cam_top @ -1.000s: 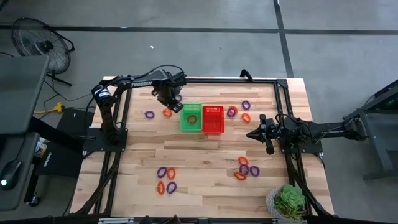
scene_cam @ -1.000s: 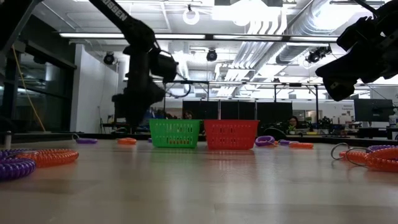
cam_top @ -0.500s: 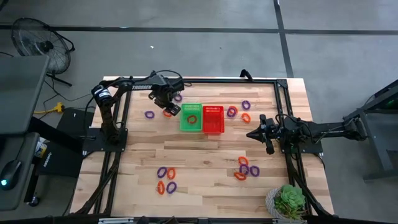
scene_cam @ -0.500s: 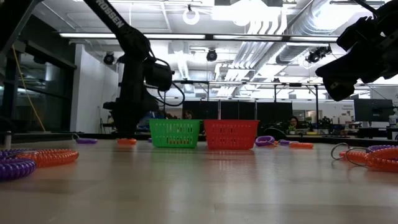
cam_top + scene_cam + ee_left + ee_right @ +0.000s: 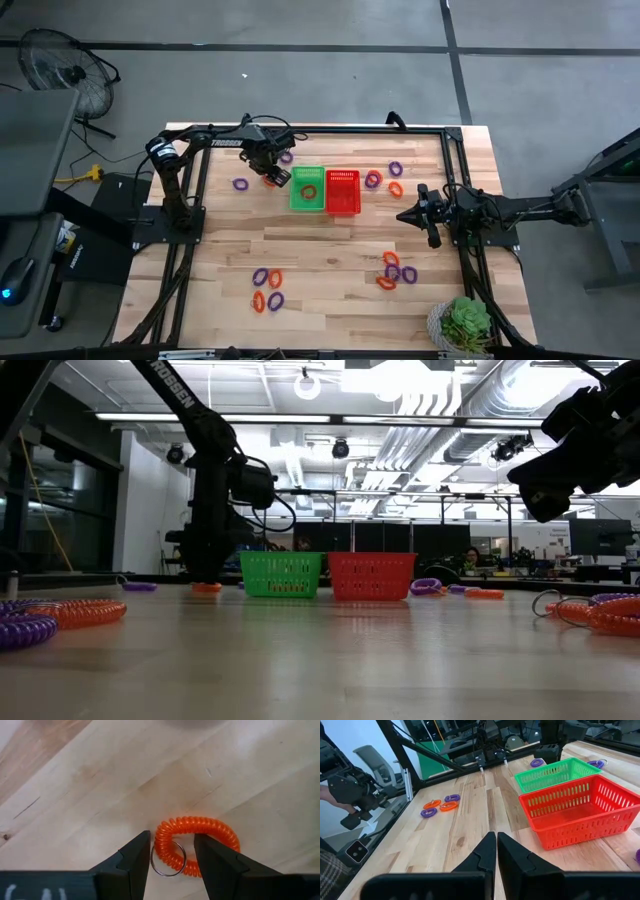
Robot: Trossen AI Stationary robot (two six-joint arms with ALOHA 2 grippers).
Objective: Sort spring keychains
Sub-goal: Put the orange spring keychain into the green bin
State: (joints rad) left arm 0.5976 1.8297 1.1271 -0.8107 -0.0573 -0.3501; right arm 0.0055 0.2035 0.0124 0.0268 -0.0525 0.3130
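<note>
Many small orange and purple spring keychains lie scattered on the wooden table. My left gripper (image 5: pixel 272 177) points straight down, low over one orange keychain (image 5: pixel 210 826) just left of the green basket (image 5: pixel 307 188). It is open, with one finger on either side of the coil's end that carries a metal ring (image 5: pixel 168 865). In the low view this gripper (image 5: pixel 205 578) stands just above that keychain (image 5: pixel 207 587). My right gripper (image 5: pixel 496 840) is shut and waits level at the table's right (image 5: pixel 402 216).
A red basket (image 5: pixel 342 192) stands against the green one, which holds an orange keychain (image 5: pixel 309 190). Purple keychains (image 5: pixel 240 184) (image 5: pixel 286 157) lie near my left gripper. More keychains lie in groups right of the baskets (image 5: pixel 385 178) and near the front (image 5: pixel 268 288) (image 5: pixel 395 270). A potted plant (image 5: pixel 465 325) stands front right.
My left gripper has sunk toward the table and come a little toward its left and near edges, onto the orange keychain beside the green basket. Its fingers stay open. The keychain has not moved.
</note>
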